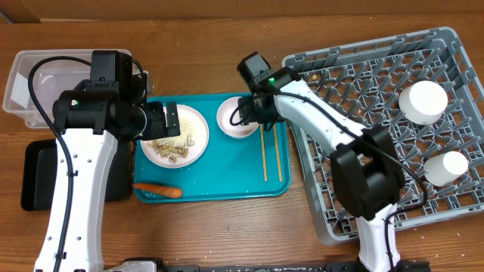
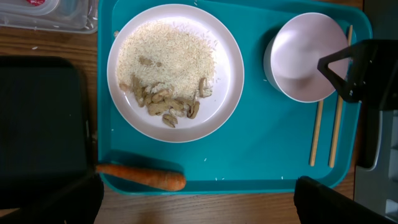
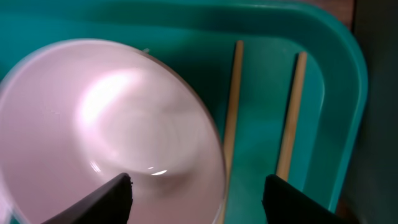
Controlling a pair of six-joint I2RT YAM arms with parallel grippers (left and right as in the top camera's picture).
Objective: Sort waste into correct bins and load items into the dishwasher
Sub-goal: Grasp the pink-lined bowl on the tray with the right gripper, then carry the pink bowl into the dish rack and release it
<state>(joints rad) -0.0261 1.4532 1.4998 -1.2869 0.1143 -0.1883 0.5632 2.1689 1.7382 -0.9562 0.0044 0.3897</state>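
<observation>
**Left gripper** (image 1: 168, 121): hangs over the left side of the plate (image 2: 229, 81), left of centre in the overhead view. The fingers are spread wide and released, with nothing between them.

**Right gripper** (image 3: 196, 190): sits low at the bowl (image 1: 233, 125). The dark, wedge-shaped fingers (image 3: 115, 193) stand apart and straddle the bowl's right rim, one over the glossy interior and one over the tray. No clamp on the rim can be seen.

**Teal tray** (image 1: 227, 177): smooth plastic, rectangular, with rounded corners and a raised lip, at frame centre.
- The round white plate carries a bed of fine white rice (image 2: 168, 56) and beige, lumpy food scraps (image 2: 165, 102).
- The smaller round white bowl lies to the plate's right.
- Thin pale wooden chopsticks (image 3: 232, 99) lie roughly parallel, just right of the bowl.
- A small orange carrot (image 1: 157, 190) lies across the tray's lower left lip.

**Bins:** the clear plastic tub (image 1: 23, 83) stands at the upper left. The matte black tray (image 1: 34, 177) lies below it.

**Grey dish rack** (image 1: 363, 83): square, with a grid floor and pegs, filling the right of the frame. It holds two white round vessels (image 1: 423, 100), (image 1: 446, 168).
</observation>
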